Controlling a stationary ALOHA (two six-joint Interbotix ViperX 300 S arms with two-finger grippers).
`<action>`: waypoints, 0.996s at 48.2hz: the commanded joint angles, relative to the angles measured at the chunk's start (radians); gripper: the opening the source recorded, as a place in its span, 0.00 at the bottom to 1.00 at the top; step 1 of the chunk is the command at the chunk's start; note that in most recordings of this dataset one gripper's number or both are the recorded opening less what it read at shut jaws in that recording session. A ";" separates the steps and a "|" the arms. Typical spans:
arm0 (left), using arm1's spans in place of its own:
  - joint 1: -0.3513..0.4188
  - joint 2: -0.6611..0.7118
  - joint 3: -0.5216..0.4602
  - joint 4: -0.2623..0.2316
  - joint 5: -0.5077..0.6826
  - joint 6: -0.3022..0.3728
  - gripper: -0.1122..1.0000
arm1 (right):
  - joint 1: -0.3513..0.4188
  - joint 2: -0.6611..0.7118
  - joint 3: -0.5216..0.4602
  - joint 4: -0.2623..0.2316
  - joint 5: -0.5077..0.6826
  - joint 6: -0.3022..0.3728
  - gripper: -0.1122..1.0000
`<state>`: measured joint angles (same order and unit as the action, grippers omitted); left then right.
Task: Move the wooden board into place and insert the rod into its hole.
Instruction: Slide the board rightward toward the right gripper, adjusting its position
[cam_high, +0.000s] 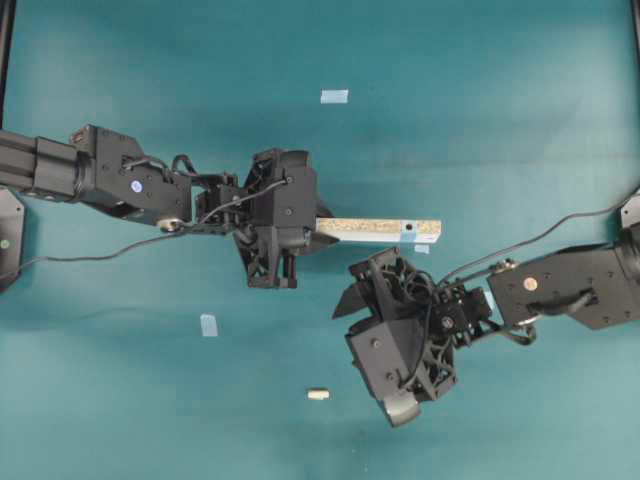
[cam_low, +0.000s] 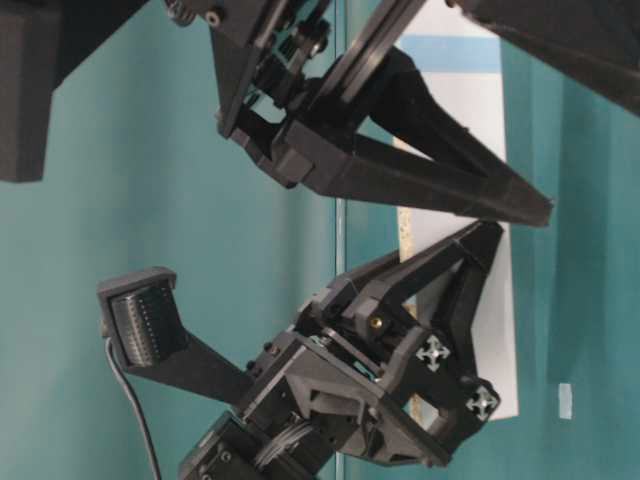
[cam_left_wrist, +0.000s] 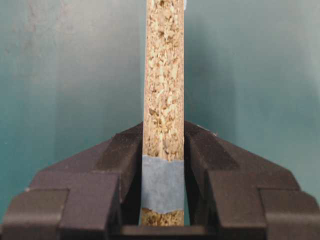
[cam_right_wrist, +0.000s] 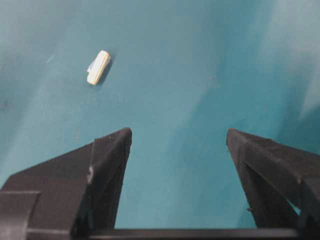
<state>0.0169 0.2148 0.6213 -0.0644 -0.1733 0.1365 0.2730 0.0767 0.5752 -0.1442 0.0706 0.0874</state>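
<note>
I'm looking at the teal table (cam_high: 480, 120). My left gripper (cam_high: 312, 230) is clamping the wooden board (cam_high: 385, 228) by one end, its hole (cam_high: 410, 229) facing up. My right gripper (cam_high: 352, 318) is hanging wide-jawed, near the rod (cam_high: 318, 394). Tape squares (cam_high: 334, 96) are lying scattered around.

Wooden board (cam_high: 378, 229): long narrow pale strip, speckled chipboard face, lay level across middle of overhead view, one end clamped between left gripper (cam_left_wrist: 163, 165) jaws, other end free. Light-blue patch near free end (cam_high: 410, 229) carried hole (cam_high: 410, 229), tiny dark dot. Left wrist view showed second blue band (cam_left_wrist: 161, 182) across board at gripped end. Rod (cam_high: 318, 394): tiny cream-white cylindrical peg, lay on its side on teal table (cam_high: 150, 400), well apart from board, untouched, hole unfilled.
</note>
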 joint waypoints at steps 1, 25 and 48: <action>-0.008 -0.014 -0.015 -0.002 -0.011 -0.021 0.29 | 0.000 -0.023 -0.021 0.000 -0.005 0.002 0.87; -0.012 0.011 -0.003 -0.002 -0.017 -0.063 0.29 | 0.000 -0.023 -0.020 0.000 -0.005 0.002 0.87; -0.012 0.046 -0.031 -0.002 -0.044 -0.064 0.29 | 0.000 -0.023 -0.017 -0.002 -0.005 0.002 0.87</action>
<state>0.0077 0.2807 0.6121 -0.0644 -0.2071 0.0813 0.2730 0.0767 0.5752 -0.1442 0.0706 0.0890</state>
